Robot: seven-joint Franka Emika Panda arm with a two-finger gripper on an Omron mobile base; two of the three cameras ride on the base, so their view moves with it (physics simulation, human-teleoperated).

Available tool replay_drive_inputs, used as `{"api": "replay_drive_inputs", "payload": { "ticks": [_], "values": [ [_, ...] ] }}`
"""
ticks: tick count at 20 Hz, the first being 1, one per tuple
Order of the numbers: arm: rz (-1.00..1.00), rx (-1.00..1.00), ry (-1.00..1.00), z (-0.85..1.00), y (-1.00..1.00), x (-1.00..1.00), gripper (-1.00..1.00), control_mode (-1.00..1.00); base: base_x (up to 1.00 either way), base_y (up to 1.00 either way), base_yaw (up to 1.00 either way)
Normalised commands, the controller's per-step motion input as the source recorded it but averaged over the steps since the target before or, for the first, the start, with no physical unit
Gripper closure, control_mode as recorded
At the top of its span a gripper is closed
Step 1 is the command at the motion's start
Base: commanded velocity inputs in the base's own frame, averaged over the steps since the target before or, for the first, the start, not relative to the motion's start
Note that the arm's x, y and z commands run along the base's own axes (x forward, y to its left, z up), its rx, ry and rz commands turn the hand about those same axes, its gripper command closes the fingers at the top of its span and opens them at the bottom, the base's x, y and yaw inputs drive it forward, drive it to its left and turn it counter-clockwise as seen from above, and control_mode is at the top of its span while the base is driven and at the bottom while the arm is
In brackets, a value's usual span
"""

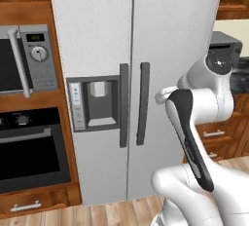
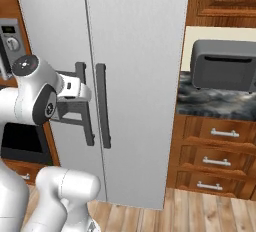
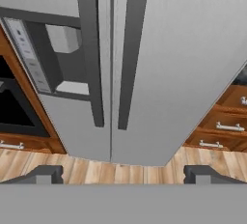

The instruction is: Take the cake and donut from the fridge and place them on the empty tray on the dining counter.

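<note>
- The tool (image 3: 123,174) is spread wide with nothing between its two dark finger tips, which show at the lower left and lower right of the hand view. I read that as readiness for a handle.
- It faces the tall silver-grey side-by-side fridge (image 3: 183,59), whose doors are both shut; the tool is well apart from the door faces, touching nothing.
- In the left base view the white arm with dark joints (image 1: 194,122) rises from the lower right and bends toward the right door, wrist at mid-frame.
- The two dark vertical handles (image 3: 126,59) run side by side down the centre of the hand view, either side of the door seam; the right one looks like the nearer target.
- Left of the handles sits the recessed water dispenser panel (image 1: 95,103), at centre left of the left base view.
- The cake and donut cannot be seen; going by the task they would be behind the closed doors, so opening a door is the step in hand, and the task has hardly begun.
- Further out: a black wall oven (image 1: 29,152) at lower left, and a grey toaster oven (image 2: 222,66) on a dark marbled countertop (image 2: 215,103) at right of the right base view.
</note>
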Motion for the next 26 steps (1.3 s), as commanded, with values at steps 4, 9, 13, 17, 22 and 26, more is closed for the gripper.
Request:
{"api": "replay_drive_inputs", "payload": {
  "ticks": [4,9,13,17,22,26],
  "values": [
    [0.0,0.0,0.0,0.0,0.0,0.0,-1.0,1.0,-0.79,0.0,0.0],
    [0.0,0.0,0.01,0.0,0.0,0.19,-1.0,-1.0,0.02,0.0,-0.01],
    [0.0,0.0,0.07,-0.11,0.0,1.0,-1.0,-1.0,0.0,0.0,0.0],
    [0.0,0.0,0.06,-0.37,0.0,1.0,-1.0,-1.0,0.0,0.0,0.0],
    [0.0,0.0,0.02,-0.52,0.0,1.0,-1.0,-1.0,0.0,0.0,0.0],
    [0.0,0.0,0.0,-0.25,0.0,0.99,-1.0,-1.0,0.0,0.0,0.0]
  ]
}}
